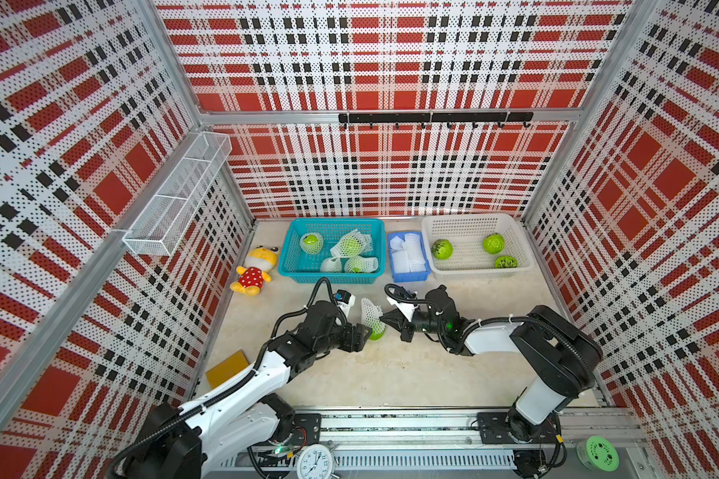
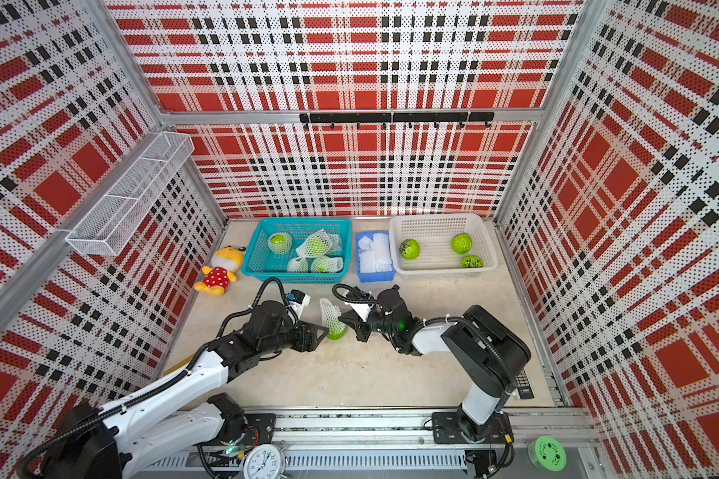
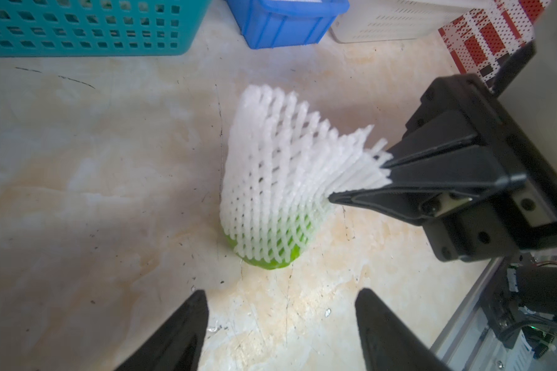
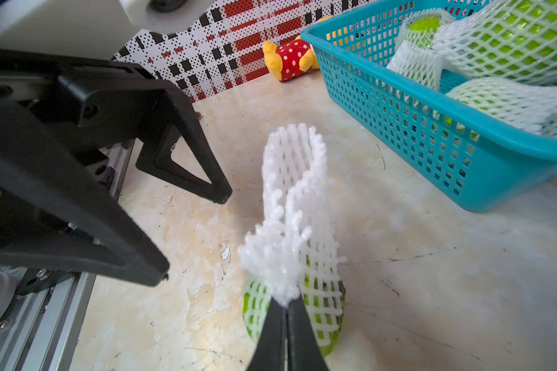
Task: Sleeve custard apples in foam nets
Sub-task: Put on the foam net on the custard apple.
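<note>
Custard apples [image 1: 351, 244] already wrapped in white mesh lie in the teal basket [image 1: 286, 257] at the back left of the counter [image 1: 391, 373]. There are four of them, one near its far left corner, one in the middle and two along its near wall. A yellow plush toy [image 1: 252, 269] in a red spotted dress lies on the counter just beside the basket's left wall. Right of the teal basket stands a small blue bin [image 1: 407, 277] holding a loose stack of empty foam nets [image 1: 407, 253]. Further right, a white lattice basket [image 1: 474, 271] holds three bare custard apples [image 1: 442, 249]: one by its left wall with dark patches, one toward the far right, and a darker one at the near right. In front of the containers, the left end effector [image 3: 280, 298] has its fingers spread apart with nothing between them, its tips just short of a custard apple [image 3: 267, 261] resting on the counter. A foam net [image 3: 280, 173] covers that fruit's upper part, leaving the green underside bare, and rises above it as a slack tube. The right end effector [image 4: 285, 308] has its fingers pressed together on the net's upper edge, bunching the mesh.
</note>
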